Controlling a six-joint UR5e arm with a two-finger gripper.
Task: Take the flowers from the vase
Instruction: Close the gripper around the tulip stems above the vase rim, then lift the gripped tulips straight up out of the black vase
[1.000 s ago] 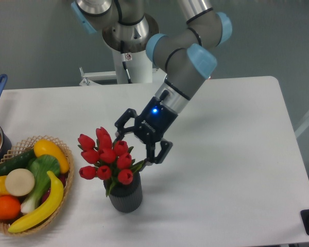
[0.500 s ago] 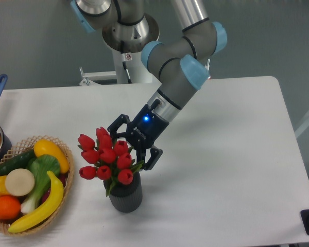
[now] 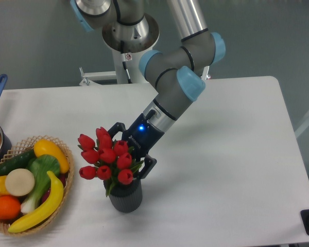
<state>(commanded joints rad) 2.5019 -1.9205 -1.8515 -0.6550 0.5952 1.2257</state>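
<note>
The flowers [image 3: 106, 157] stand in the vase [image 3: 126, 194], itself at about seven o'clock on the table [image 3: 237, 170]. The gripper [image 3: 132, 153] sits at the bunch's three o'clock side, its fingers spread apart around the nearest buds. Closing there could pinch only outer blooms, or drag and tip the light vase.

My arm [image 3: 181, 77]: silver-grey tubes, light-blue joint caps | wrist: grey shading into dark navy, one blue light lit | gripper [image 3: 133, 152]: black, two angular fingers [image 3: 148, 165] | base, top centre of frame: silver column, small red-and-white label.
</note>
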